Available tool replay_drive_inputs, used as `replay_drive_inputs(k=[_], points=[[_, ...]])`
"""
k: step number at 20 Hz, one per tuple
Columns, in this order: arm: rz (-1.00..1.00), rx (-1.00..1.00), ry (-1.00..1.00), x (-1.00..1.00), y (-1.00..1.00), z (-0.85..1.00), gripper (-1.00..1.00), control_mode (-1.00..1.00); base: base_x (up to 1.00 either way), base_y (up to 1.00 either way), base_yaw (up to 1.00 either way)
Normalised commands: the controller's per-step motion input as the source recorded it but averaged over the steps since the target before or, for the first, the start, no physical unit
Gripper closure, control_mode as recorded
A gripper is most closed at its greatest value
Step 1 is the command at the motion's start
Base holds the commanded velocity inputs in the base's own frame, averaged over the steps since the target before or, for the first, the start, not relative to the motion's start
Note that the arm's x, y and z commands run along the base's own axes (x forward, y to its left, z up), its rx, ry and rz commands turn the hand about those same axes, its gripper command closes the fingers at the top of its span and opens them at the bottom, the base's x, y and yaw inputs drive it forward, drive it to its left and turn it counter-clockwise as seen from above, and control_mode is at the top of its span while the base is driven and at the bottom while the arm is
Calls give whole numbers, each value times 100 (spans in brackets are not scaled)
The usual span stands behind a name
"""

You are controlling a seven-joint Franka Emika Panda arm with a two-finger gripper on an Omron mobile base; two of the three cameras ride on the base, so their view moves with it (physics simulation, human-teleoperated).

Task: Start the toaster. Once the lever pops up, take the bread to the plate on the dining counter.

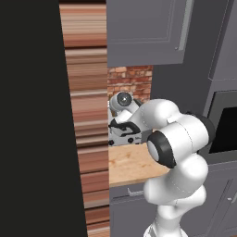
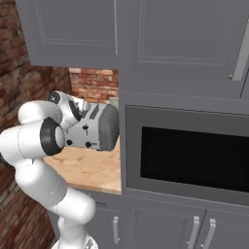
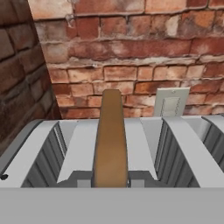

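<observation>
Looking down the hand view, we see the bread (image 3: pixel 110 140) standing up in a toaster (image 3: pixel 183 148) slot at the middle. Our gripper is squeezed tight on the bread. Lifting it out and carrying it to the plate comes next.

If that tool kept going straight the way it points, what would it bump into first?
Probably the bread, standing on edge in a toaster slot dead ahead. Beyond it is the brick wall, though depth is hard to judge.
</observation>
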Motion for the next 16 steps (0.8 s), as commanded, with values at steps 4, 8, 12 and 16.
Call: replay_drive_inputs(k=[4,8,12,16], points=[[0,0,0,0,0,0,100,-100,0,0,0],[0,0,0,0,0,0,100,-100,0,0,0],[0,0,0,0,0,0,100,-100,0,0,0],[0,0,0,0,0,0,100,-100,0,0,0]])
